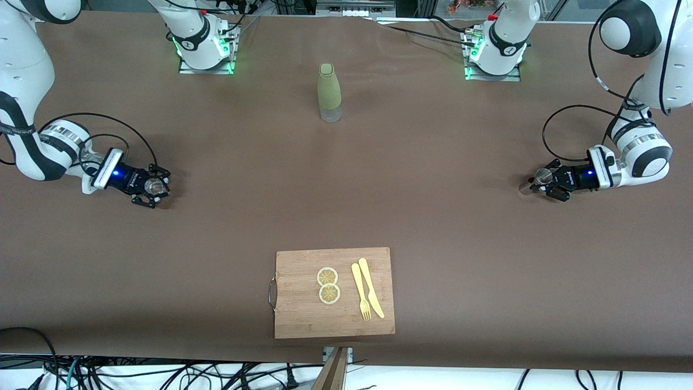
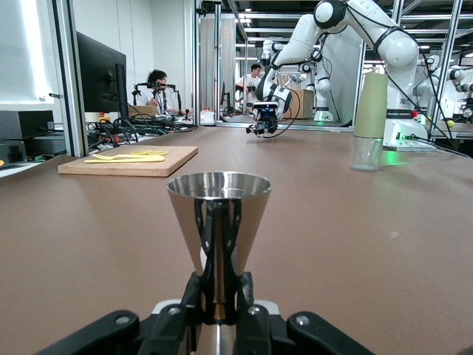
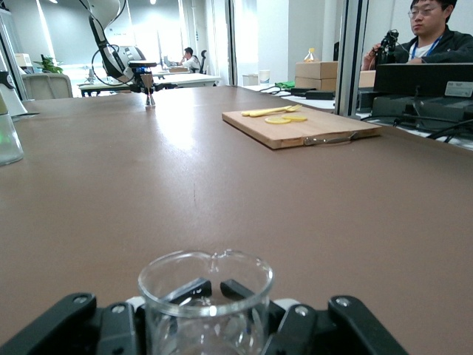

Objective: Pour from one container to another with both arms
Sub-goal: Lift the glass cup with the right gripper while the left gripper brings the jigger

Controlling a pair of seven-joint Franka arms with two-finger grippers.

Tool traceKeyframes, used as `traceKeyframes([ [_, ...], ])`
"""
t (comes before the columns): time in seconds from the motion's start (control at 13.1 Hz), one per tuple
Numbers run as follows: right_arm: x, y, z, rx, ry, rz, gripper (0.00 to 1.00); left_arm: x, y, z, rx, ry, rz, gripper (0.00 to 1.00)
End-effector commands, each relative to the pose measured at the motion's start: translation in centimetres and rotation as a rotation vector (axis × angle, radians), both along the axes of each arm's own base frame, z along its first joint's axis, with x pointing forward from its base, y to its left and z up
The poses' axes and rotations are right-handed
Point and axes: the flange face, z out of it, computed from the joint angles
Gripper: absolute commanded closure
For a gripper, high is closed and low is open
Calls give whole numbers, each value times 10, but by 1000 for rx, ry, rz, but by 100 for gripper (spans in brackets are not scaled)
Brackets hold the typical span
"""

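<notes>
My left gripper (image 1: 546,182) is low over the table at the left arm's end, shut on the narrow waist of a steel cone-shaped jigger (image 1: 543,175). In the left wrist view the jigger (image 2: 219,211) stands upright between the black fingers (image 2: 200,285). Low over the right arm's end of the table, my right gripper (image 1: 150,189) is shut on a small clear glass beaker (image 1: 156,186). The right wrist view shows the beaker (image 3: 205,296) upright with its spout pointing away, and the fingers (image 3: 194,288) show through the glass. Whether either vessel holds liquid cannot be seen.
A bottle in a green sleeve (image 1: 329,92) stands mid-table between the two bases. A wooden cutting board (image 1: 303,314) lies near the front edge, with two lemon slices (image 1: 328,285) and a yellow knife and fork (image 1: 367,295) on it.
</notes>
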Motion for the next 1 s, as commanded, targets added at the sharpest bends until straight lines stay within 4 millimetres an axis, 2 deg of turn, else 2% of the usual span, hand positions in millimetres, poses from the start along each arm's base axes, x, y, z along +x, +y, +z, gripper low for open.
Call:
traceKeyframes([
  [0.0,18,22,10,41,-29,44,100,13,-26,-1,-12,-126,-39,100],
  [0.15,33,49,18,53,-51,98,100,36,-69,9,-28,-69,-78,100],
  [0.23,39,63,21,62,-60,120,100,48,-99,12,-36,-46,-103,100],
  [0.38,50,105,26,92,-13,171,100,71,-162,20,-43,-15,-137,100],
  [0.46,62,126,38,102,0,199,100,80,-196,23,-22,8,-164,100],
  [0.69,106,191,74,72,33,307,100,92,-287,20,25,109,-192,100],
  [0.92,127,253,101,53,75,391,100,95,-355,24,-42,127,-149,100],
])
